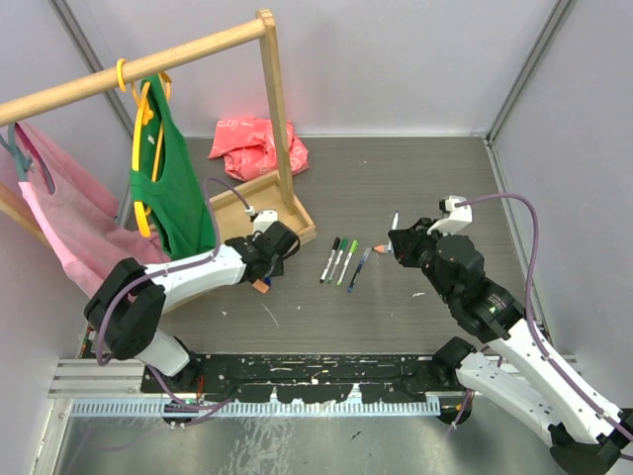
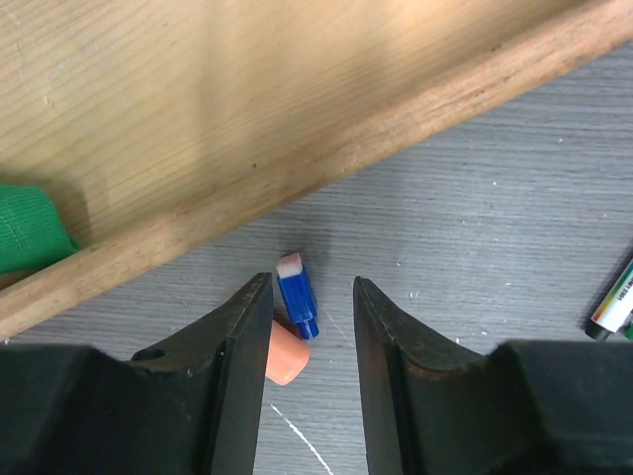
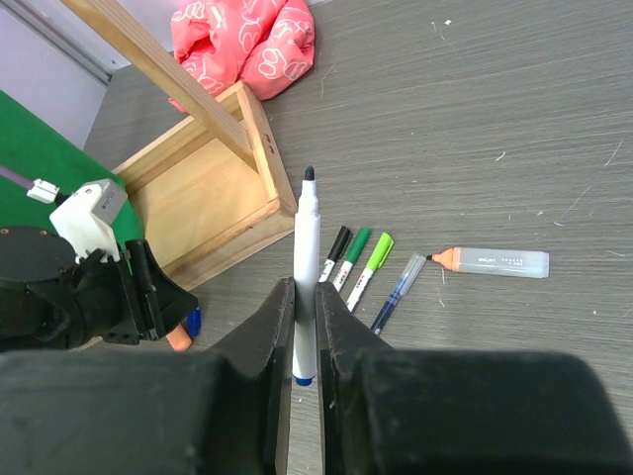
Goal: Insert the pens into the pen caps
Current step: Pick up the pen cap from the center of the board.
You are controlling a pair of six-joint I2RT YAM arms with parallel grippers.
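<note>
Table (image 1: 415, 178) | blue cap (image 2: 297, 295) within spread left claw (image 2: 309, 289) | right claw (image 3: 306, 299) pinches pen (image 3: 308, 233)

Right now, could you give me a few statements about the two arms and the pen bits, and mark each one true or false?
1. The right gripper is shut on a pen. True.
2. The left gripper is clamped on the blue cap. False: it is open, and the cap lies on the table between the jaws.
3. An orange cap lies right beside the blue cap. True.
4. The red cloth hangs from the rail. False: it lies bunched on the table.
</note>
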